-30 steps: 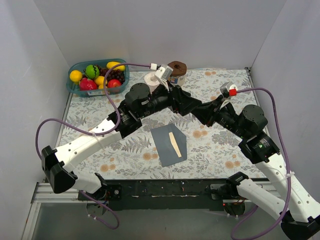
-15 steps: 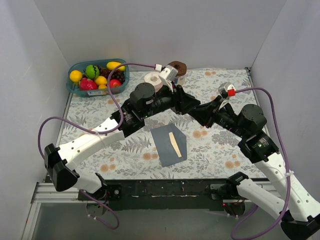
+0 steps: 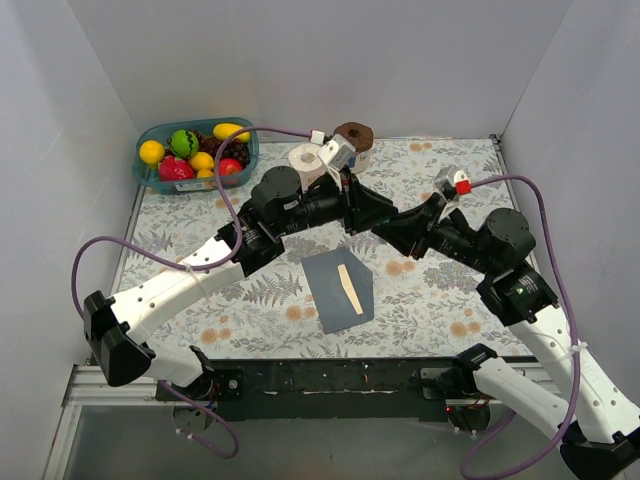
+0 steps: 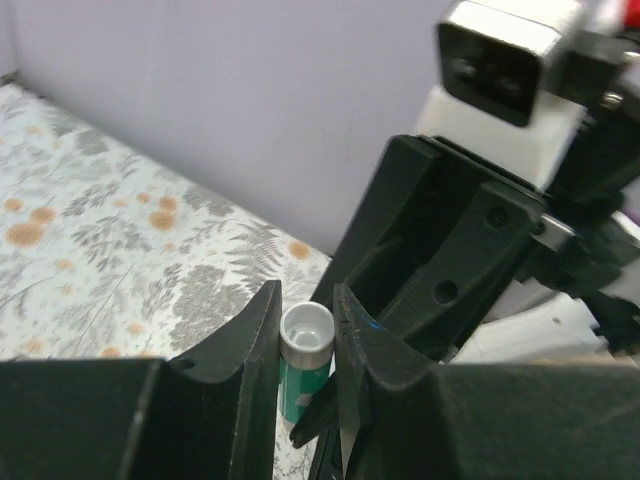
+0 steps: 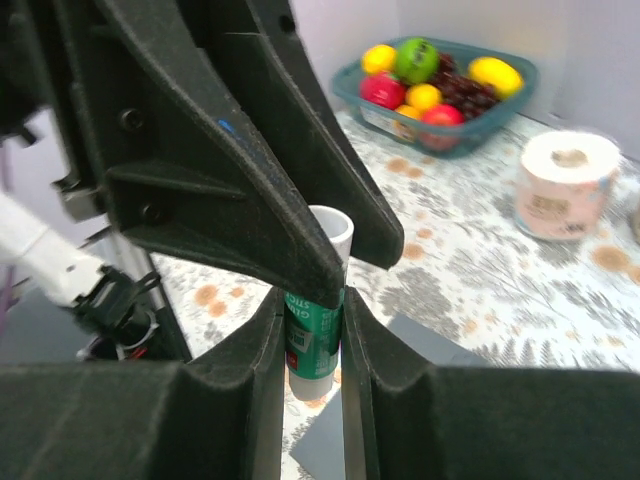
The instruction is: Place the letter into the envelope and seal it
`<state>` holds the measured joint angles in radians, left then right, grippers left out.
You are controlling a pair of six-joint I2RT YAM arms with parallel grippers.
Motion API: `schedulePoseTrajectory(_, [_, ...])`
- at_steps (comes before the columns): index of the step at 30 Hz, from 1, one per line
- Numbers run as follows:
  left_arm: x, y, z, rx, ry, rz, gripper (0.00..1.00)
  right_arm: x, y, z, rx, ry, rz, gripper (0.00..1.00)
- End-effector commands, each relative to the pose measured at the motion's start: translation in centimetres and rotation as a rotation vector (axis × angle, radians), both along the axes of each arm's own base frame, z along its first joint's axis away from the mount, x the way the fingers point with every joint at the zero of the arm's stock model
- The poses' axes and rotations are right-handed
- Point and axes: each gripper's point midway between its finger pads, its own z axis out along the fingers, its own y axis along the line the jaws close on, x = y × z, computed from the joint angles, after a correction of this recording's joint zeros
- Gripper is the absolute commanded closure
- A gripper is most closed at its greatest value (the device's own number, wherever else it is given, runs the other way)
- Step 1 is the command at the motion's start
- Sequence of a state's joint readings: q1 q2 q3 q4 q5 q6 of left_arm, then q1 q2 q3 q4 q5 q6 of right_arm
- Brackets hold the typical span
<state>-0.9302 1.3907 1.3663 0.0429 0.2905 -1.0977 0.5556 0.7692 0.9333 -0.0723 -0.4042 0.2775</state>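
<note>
fruit tub [image 3: 143, 176] – far left, paper roll [image 3: 301, 157]

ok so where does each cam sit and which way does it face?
Top: above and behind the bases, looking down on the table, envelope and tub; left arm and right arm show.
Left wrist: on the left arm, looking along the left pincer to the right wall; right arm beyond.
Right wrist: on the right arm, looking along the right pincer to the far-left corner; left pincer above.
Shared: both wrist views see the glue stick; top and right wrist see the tub.
</note>
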Motion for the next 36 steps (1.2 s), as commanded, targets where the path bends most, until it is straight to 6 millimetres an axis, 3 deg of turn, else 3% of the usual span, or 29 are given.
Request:
schedulePoseTrajectory(1, [-8.4,0.9,2.7,-0.088,-0.144,-0.413,1.00,-6.7,1.5,5.1,0.117,-0.249,0.344,0.99])
schedulePoseTrajectory(2, [-9.6,1.1,3.2,-0.110,-0.176,-0.479,1.00,-9.2,1.4,5.2,0.122,-0.296,0.458,0.99])
schedulePoseTrajectory(3, [-10.7,1.3,3.1,-0.115,-0.187,-0.544,1.00,-10.2,1.3,5.1,0.127,-0.319,0.512,0.99])
schedulePoseTrajectory(5, [-11.6,1.6,2.9,-0.130,-0.197,-0.589,0.85,-11.4,0.9,6.2,0.151,-0.388,0.537,0.99])
schedulePoseTrajectory(7, [-10.6,1.6,2.9,-0.130,-0.186,-0.531,0.61,-10.2,0.7,6.4,0.150,-0.371,0.456,0.99])
schedulePoseTrajectory(8, [-9.7,1.6,3.1,-0.137,-0.182,-0.477,0.36,-9.0,0.6,6.4,0.138,-0.374,0.386,0.99])
schedulePoseTrajectory(9, [-9.1,1.6,3.3,-0.142,-0.181,-0.440,0.26,-6.4,0.1,6.9,0.148,-0.343,0.236,0.99])
schedulePoseTrajectory(11, [-8.1,2.1,3.8,-0.163,-0.181,-0.352,0.09,-3.2,-0.6,6.0,0.110,-0.238,0.074,0.99])
schedulePoseTrajectory(12, [-6.9,2.3,4.0,-0.175,-0.171,-0.277,0.07,-1.0,-1.6,5.8,0.106,-0.205,-0.057,0.99])
schedulePoseTrajectory(14, [-5.7,2.6,4.2,-0.194,-0.145,-0.197,0.05,0.5,-2.1,4.9,0.068,-0.135,-0.133,0.99])
schedulePoseTrajectory(16, [-4.4,3.2,4.9,-0.217,-0.130,-0.110,0.05,0.5,-1.9,4.6,0.057,-0.124,-0.121,0.99])
schedulePoseTrajectory(24, [-3.4,5.2,6.4,-0.305,-0.096,0.008,0.07,0.0,-1.2,3.6,0.052,-0.099,-0.070,0.99])
schedulePoseTrajectory(31, [-1.4,3.3,5.2,-0.206,-0.020,0.041,0.12,-0.4,-0.8,3.4,0.049,-0.085,-0.035,0.99])
schedulePoseTrajectory(36, [-0.6,1.2,2.6,-0.123,0.040,0.020,0.18,-0.6,-0.6,3.4,0.047,-0.080,-0.017,0.99])
